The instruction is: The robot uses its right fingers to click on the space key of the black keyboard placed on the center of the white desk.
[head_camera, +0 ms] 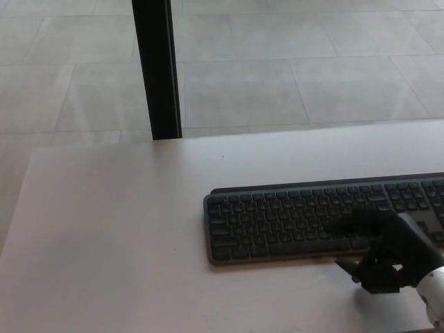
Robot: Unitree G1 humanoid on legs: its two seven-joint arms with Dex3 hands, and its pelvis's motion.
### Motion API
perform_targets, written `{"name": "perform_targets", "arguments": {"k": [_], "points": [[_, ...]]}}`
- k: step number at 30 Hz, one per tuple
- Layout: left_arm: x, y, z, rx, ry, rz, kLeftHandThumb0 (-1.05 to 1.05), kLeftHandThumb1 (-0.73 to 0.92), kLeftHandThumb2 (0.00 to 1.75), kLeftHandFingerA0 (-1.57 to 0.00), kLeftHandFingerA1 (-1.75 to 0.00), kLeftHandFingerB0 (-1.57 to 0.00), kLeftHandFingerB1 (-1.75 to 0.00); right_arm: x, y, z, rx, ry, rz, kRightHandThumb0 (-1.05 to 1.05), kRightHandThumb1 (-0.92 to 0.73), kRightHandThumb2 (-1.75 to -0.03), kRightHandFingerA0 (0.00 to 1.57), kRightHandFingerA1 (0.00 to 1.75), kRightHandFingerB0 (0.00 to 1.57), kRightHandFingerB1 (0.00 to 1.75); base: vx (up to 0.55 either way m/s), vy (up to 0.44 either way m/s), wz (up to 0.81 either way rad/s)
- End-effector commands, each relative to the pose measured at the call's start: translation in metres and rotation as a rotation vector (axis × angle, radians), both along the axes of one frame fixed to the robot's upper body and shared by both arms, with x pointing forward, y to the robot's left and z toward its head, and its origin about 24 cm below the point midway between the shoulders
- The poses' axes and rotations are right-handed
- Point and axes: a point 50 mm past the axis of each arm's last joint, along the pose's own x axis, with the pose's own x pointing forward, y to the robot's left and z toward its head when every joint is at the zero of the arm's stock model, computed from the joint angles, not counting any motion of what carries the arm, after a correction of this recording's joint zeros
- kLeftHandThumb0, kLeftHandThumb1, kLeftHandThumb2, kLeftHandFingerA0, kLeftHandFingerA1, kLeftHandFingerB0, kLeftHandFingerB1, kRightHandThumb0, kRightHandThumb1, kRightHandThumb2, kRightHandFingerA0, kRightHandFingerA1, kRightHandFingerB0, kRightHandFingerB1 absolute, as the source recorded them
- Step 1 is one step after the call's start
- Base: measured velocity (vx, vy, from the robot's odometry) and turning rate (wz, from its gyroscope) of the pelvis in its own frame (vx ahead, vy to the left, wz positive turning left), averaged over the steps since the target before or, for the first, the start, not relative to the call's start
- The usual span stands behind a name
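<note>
A black keyboard (305,218) lies on the white desk (125,236), right of its middle, running off the picture's right edge. My right hand (388,253) comes in from the lower right and rests at the keyboard's near edge. One finger (347,226) stretches left over the lower key rows, its tip near the bottom row. The other fingers are curled below the keyboard's front edge. It holds nothing. Whether the fingertip touches a key I cannot tell. My left hand does not show.
A black vertical post (156,69) stands behind the desk's far edge. Beyond it lies a grey tiled floor (291,69). The desk's left edge runs diagonally at the picture's left.
</note>
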Motion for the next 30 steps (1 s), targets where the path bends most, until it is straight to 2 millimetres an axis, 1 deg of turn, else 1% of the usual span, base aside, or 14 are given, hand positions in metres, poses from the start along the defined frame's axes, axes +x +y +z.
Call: {"name": "perform_targets", "arguments": {"k": [1,2,7,8,10,11,14,15,22,24,26,27,29,30], "points": [[-0.003,0.006,0.006,0.056,-0.007,0.003,-0.43,0.57,0.57,-0.92,-0.97,-0.76,-0.60,-0.008,-0.002,-0.010,-0.355,-0.100,0.141,-0.33,-0.61,-0.59,0.86,1.22,0.69,0.42,0.00,0.000,0.00],[-0.003,0.006,0.006,0.053,-0.009,0.006,-0.44,0.56,0.57,-0.94,-1.00,-0.74,-0.60,-0.008,-0.001,-0.011,-0.361,-0.103,0.147,-0.31,-0.59,-0.59,0.85,1.36,0.69,0.45,0.00,0.000,0.00],[-0.005,0.006,0.005,0.046,-0.005,0.028,-0.42,0.54,0.56,-0.92,-0.95,-0.75,-0.59,-0.005,0.002,-0.011,-0.370,-0.124,0.157,-0.30,-0.60,-0.58,0.87,1.51,0.68,0.45,0.00,0.000,0.00],[-0.004,0.006,0.005,0.049,-0.004,0.022,-0.41,0.55,0.56,-0.82,-0.83,-0.75,-0.58,-0.003,0.003,-0.009,-0.371,-0.133,0.152,-0.31,-0.61,-0.58,0.88,1.55,0.68,0.45,0.00,0.000,0.00],[-0.004,0.006,0.005,0.047,-0.010,0.022,-0.42,0.55,0.56,-0.82,-0.85,-0.74,-0.59,-0.001,0.003,-0.008,-0.387,-0.143,0.152,-0.32,-0.62,-0.58,0.86,1.54,0.67,0.45,0.00,0.000,0.00],[-0.004,0.006,0.005,0.042,-0.013,0.022,-0.43,0.54,0.57,-0.97,-0.93,-0.72,-0.59,0.000,0.004,-0.006,-0.398,-0.144,0.151,-0.32,-0.61,-0.61,0.87,1.54,0.66,0.46,0.00,0.000,0.00],[-0.004,0.006,0.005,0.045,-0.008,0.016,-0.43,0.55,0.57,-0.96,-0.96,-0.74,-0.59,0.004,0.005,-0.004,-0.430,-0.148,0.150,-0.32,-0.63,-0.58,0.89,1.45,0.66,0.44,0.00,0.000,0.00],[-0.003,0.006,0.006,0.045,-0.007,0.022,-0.44,0.54,0.57,-0.87,-0.87,-0.74,-0.58,0.005,0.005,-0.003,-0.439,-0.152,0.150,-0.33,-0.62,-0.58,0.89,1.42,0.67,0.44,0.00,0.000,0.00],[-0.003,0.005,0.005,0.034,-0.020,0.025,-0.41,0.56,0.57,-0.89,-0.86,-0.74,-0.59,0.006,0.009,-0.004,-0.445,-0.158,0.167,-0.32,-0.62,-0.59,0.90,1.45,0.67,0.46,0.00,0.000,0.00],[-0.002,0.004,0.005,0.053,-0.010,0.011,-0.42,0.57,0.56,-0.97,-1.07,-0.77,-0.61,0.006,0.010,-0.005,-0.443,-0.174,0.174,-0.32,-0.59,-0.61,0.90,1.50,0.67,0.48,0.00,0.000,0.00],[-0.001,0.004,0.005,0.053,-0.011,0.026,-0.42,0.56,0.56,-0.97,-1.05,-0.77,-0.61,0.007,0.012,-0.005,-0.453,-0.185,0.169,-0.33,-0.58,-0.61,0.90,1.51,0.68,0.47,0.00,0.000,0.00],[-0.001,0.004,0.005,0.047,-0.014,0.020,-0.41,0.58,0.57,-0.97,-1.13,-0.75,-0.61,0.006,0.013,-0.006,-0.447,-0.194,0.173,-0.33,-0.59,-0.58,0.91,1.48,0.70,0.46,0.00,0.000,0.00],[-0.001,0.004,0.005,0.045,-0.009,0.010,-0.42,0.57,0.56,-0.96,-1.06,-0.75,-0.60,0.007,0.013,-0.006,-0.454,-0.197,0.178,-0.33,-0.60,-0.58,0.91,1.45,0.69,0.46,0.00,0.000,0.00],[-0.001,0.005,0.005,0.044,-0.016,0.030,-0.44,0.54,0.57,-0.93,-0.91,-0.76,-0.59,0.007,0.014,-0.007,-0.452,-0.196,0.177,-0.33,-0.60,-0.58,0.91,1.44,0.70,0.46,0.00,0.000,0.00]]}}
